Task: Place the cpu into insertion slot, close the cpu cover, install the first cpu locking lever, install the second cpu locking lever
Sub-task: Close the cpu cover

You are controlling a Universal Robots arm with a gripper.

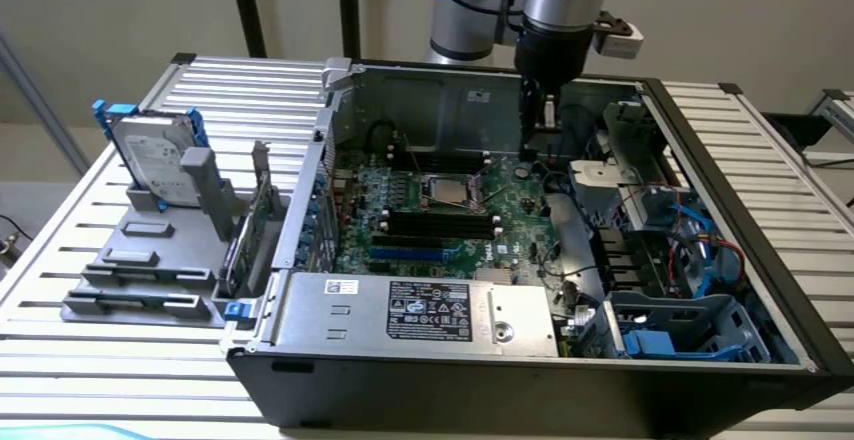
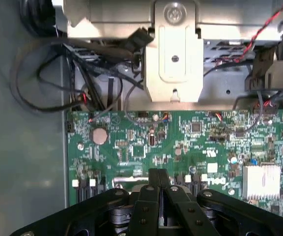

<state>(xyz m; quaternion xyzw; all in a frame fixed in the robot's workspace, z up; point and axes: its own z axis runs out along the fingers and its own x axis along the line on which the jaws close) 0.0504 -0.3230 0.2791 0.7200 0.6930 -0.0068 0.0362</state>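
The insertion slot (image 1: 447,188) is a square socket with a silvery rim, set in the middle of the green motherboard (image 1: 514,210) inside the open computer case. I cannot tell how the cpu cover and the locking levers stand, but the cpu is in the socket. My gripper (image 1: 541,135) hangs low inside the case, beyond the slot and to the exterior view's right of it. In the wrist view my gripper (image 2: 159,173) is shut above the green board (image 2: 190,142), its black fingers pressed together with nothing visible between them.
A grey power supply box (image 1: 420,310) fills the case's front, with long black memory slots (image 1: 434,225) behind it. Black cables (image 2: 43,73) and a metal bracket (image 2: 173,54) lie just past the board's edge. A blue drive cage (image 1: 694,325) sits inside the case at its front right, and a hard drive (image 1: 154,155) stands outside to the left.
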